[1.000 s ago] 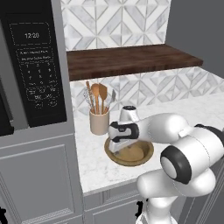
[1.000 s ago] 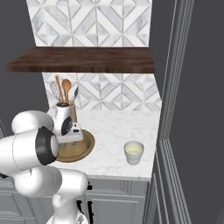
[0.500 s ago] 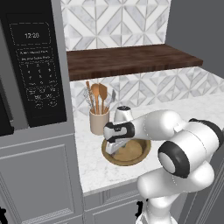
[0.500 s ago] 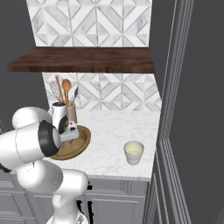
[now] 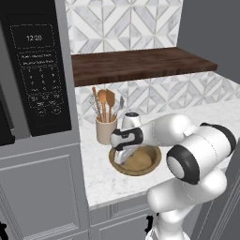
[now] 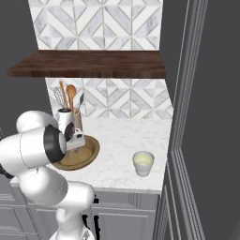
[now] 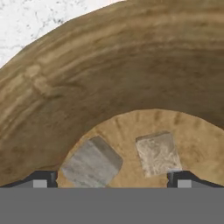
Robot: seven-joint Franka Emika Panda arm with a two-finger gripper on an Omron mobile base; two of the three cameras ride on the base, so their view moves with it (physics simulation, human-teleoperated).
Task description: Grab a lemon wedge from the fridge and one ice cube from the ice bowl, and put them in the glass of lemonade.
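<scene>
Gripper (image 5: 123,158) is lowered into the wooden ice bowl (image 5: 151,160), jaws spread wide and holding nothing. In the hand view its two finger tips (image 7: 40,180) rise at the bottom edge, wide apart, with two ice cubes on the bowl floor between them: a greyer cube (image 7: 92,162) nearer the left tip and a paler cube (image 7: 157,153) nearer the right tip. Neither cube is touched.

Step in hand, by judgement: picking one ice cube. The next move calls for centring on a single cube, descending until the tips bracket it alone, then closing. With two cubes lying near each other, a centred closure could trap both or push one aside.

Outward from the bowl: a utensil crock (image 5: 106,129) stands just behind it on the marble surface (image 5: 103,183), and a dark wooden shelf (image 5: 140,64) runs above. The glass of lemonade (image 6: 143,163) stands on the same surface, well apart from the bowl toward the fridge (image 6: 213,117) side.

The hand view alone resolves the cubes; the right base view gives the glass and the bowl's position relative to it. The left base view adds the microwave panel (image 5: 40,75). The lemon wedge could not be located; whether it already sits in the glass is too small to tell.
</scene>
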